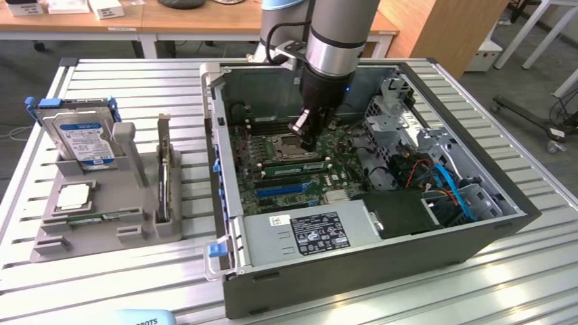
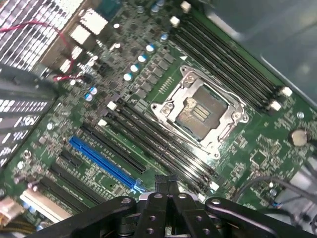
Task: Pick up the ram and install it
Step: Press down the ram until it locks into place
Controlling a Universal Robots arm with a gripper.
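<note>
Gray tray (image 1: 99, 227) on the tabletop (image 1: 54, 284): a slim green ram stick (image 1: 95, 219) lies in its front slot, a hard drive (image 1: 83, 141) stands behind. To the tray's right, the open computer case (image 1: 361, 271) holds the motherboard (image 1: 280, 172); the clenched, empty gripper (image 1: 308, 139) hangs over it.

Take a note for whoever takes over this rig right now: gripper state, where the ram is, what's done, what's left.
Gripper: fingers shut, nothing visibly held, low inside the computer case over the memory slots beside the processor socket.
Ram: one ram stick lies in the grey tray at the exterior view's left.
Done: unclear; a green strip by the socket may be a seated stick.
Left: seating unconfirmed.
</note>
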